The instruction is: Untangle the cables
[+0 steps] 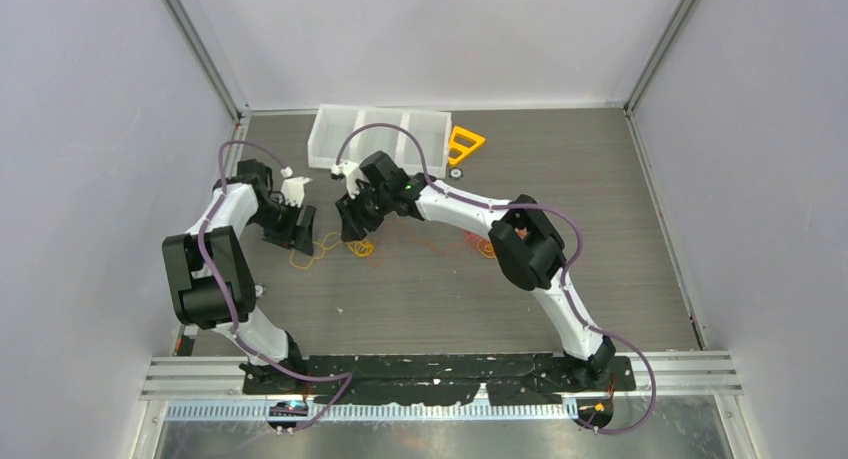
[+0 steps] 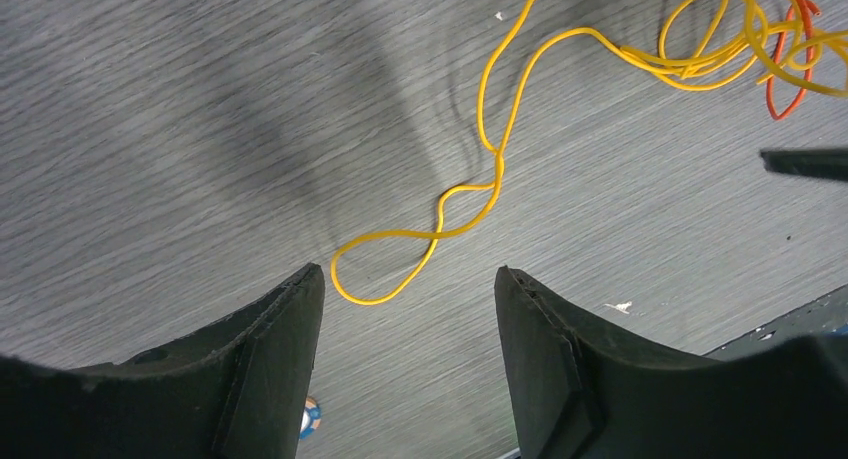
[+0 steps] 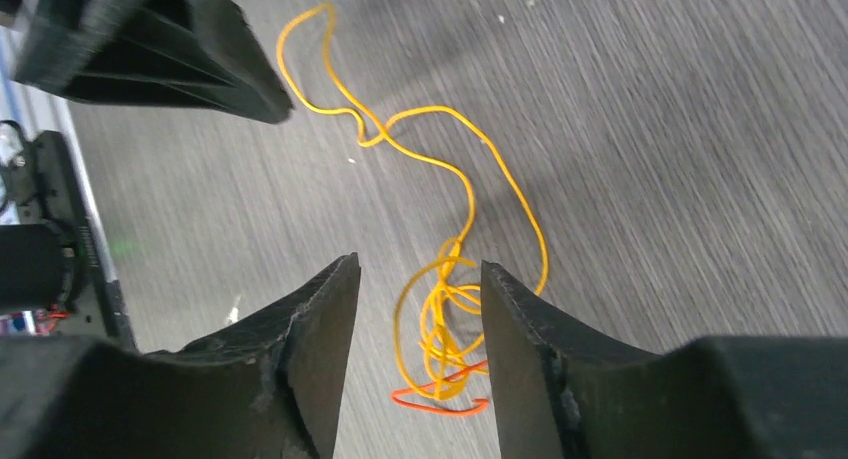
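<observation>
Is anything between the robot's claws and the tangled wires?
No, nothing visible is in the way. The right end effector is open, straddling the tangled wires. The left end effector is open, with a loose yellow loop just ahead of it.

We can read no words, numbers, brand names or labels in any of the three views. The nearest thing to a sign is a small round mark [image 2: 311, 417] in red, white and blue, at about seven o'clock in the left wrist view. It is partly hidden and too small for us to make out.
</observation>
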Available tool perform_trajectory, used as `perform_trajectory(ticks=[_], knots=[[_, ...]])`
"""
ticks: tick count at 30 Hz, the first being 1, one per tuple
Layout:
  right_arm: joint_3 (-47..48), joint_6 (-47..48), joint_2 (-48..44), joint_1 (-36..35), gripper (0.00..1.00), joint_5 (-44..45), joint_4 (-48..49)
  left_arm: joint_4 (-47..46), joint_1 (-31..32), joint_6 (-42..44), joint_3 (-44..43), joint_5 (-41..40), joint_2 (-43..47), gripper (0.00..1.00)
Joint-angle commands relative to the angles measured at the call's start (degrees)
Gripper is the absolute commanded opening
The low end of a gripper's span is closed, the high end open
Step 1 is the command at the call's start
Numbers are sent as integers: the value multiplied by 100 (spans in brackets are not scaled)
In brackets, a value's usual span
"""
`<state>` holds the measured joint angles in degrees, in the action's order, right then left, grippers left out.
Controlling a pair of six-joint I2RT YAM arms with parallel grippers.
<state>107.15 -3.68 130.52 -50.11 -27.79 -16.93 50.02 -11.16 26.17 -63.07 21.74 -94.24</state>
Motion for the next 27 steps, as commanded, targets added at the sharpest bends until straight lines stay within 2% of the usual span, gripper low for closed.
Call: perform_trajectory(ticks=[1, 3, 4, 5, 8, 9, 12, 17, 23, 25, 27], knots=[[263, 135, 60, -34, 51, 314, -62, -56, -36, 39, 20, -67, -38, 63], [249, 213, 65, -34, 43, 392, -127, -87, -36, 32, 18, -125, -57, 60], [208, 244, 29, -34, 35, 414, -140, -83, -42, 41, 22, -152, -72, 58], [183, 266, -7, -34, 32, 427, -161, -95, -37, 38, 18, -195, -85, 55], [15, 337, -252, -18, 13, 452, -196, -76, -51, 66, 15, -266, -174, 43], [-70, 341, -360, -9, 6, 455, -197, -72, -68, 83, 14, -247, -187, 34], [-223, 338, -635, 114, 6, 380, -205, -183, -152, 64, 22, -266, -142, 1], [-582, 338, -1563, 491, 5, 261, -289, -222, -528, 60, -131, -192, 221, 0], [-1206, 265, -2864, 1569, 5, 156, -390, -202, -1046, -23, -471, 216, 1184, 0], [-1347, 264, -3190, 1871, 5, -25, -485, -156, -1095, -28, -573, 549, 1440, 0], [-1463, 312, -3399, 2034, 5, -187, -651, 222, -1085, 297, -702, 1520, 1583, 1]])
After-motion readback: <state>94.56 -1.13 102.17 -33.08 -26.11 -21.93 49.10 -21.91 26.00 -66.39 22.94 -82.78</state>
